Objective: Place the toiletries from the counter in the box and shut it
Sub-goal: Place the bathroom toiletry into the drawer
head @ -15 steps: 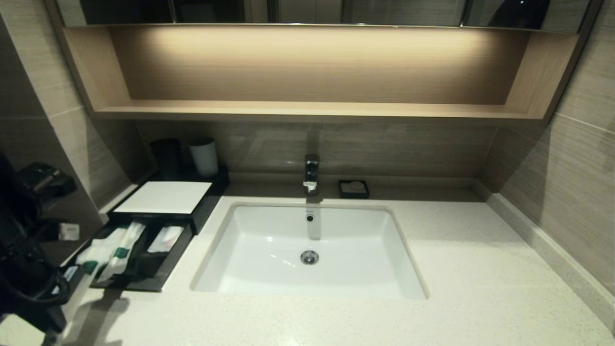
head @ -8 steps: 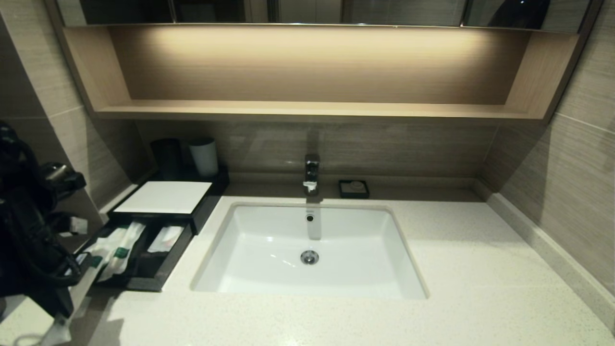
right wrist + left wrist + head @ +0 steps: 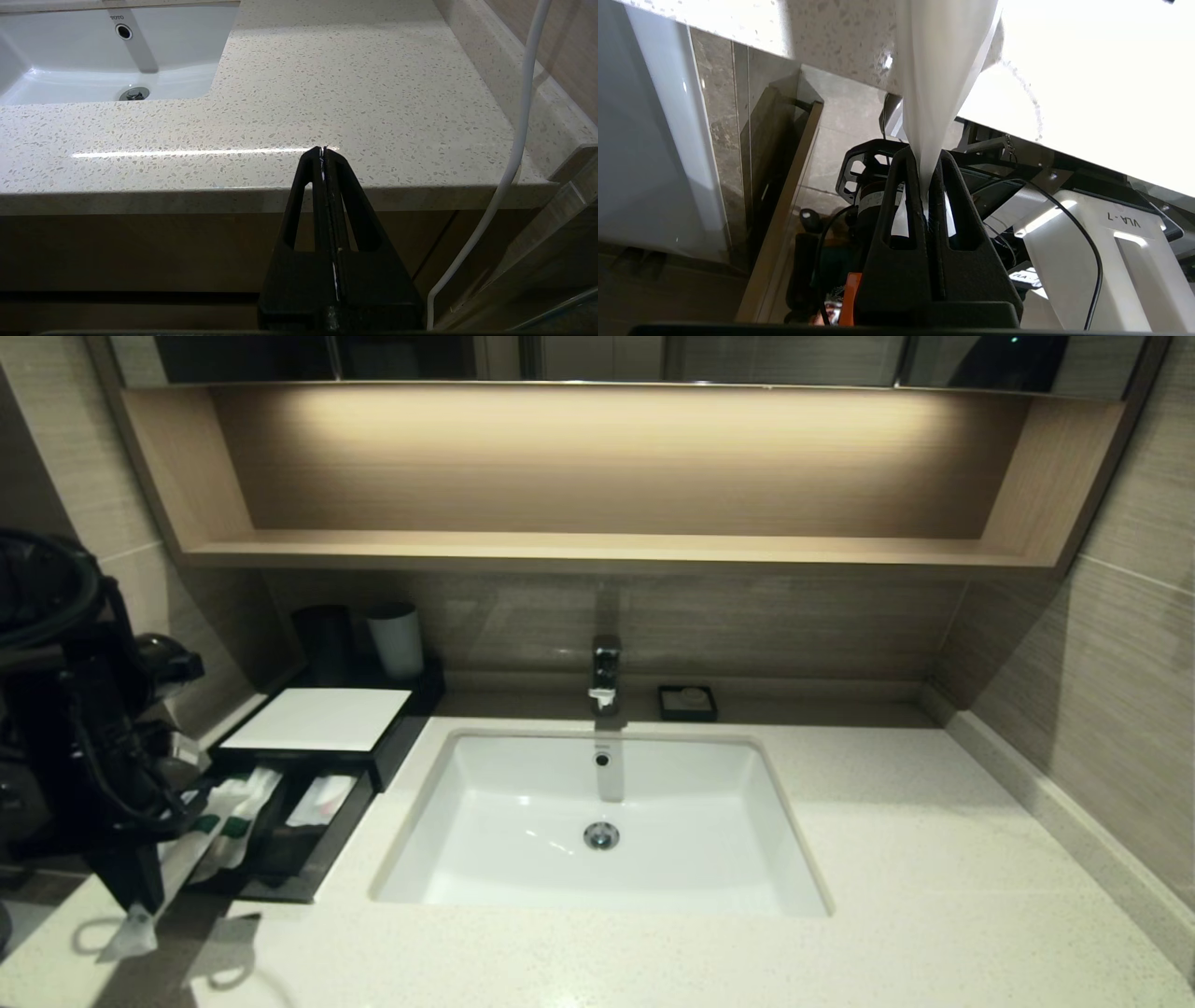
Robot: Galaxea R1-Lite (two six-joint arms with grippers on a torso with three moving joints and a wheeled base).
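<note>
The black box with a white top panel stands at the counter's left end, its front drawer pulled out. Two green-banded toothbrush packets and a short clear pouch lie in the drawer. My left gripper points down over the counter's front left corner, left of the drawer, shut on a whitish plastic packet that hangs from it. In the left wrist view the gripper pinches that packet. My right gripper is shut and empty, low by the counter's front edge.
A white sink with a faucet sits mid-counter. A black tumbler and a white cup stand behind the box. A small black soap dish is right of the faucet. A lit wooden shelf hangs above.
My left arm has moved right toward the drawer, carrying the whitish packet over the counter's front left corner. The right arm has not visibly moved.
</note>
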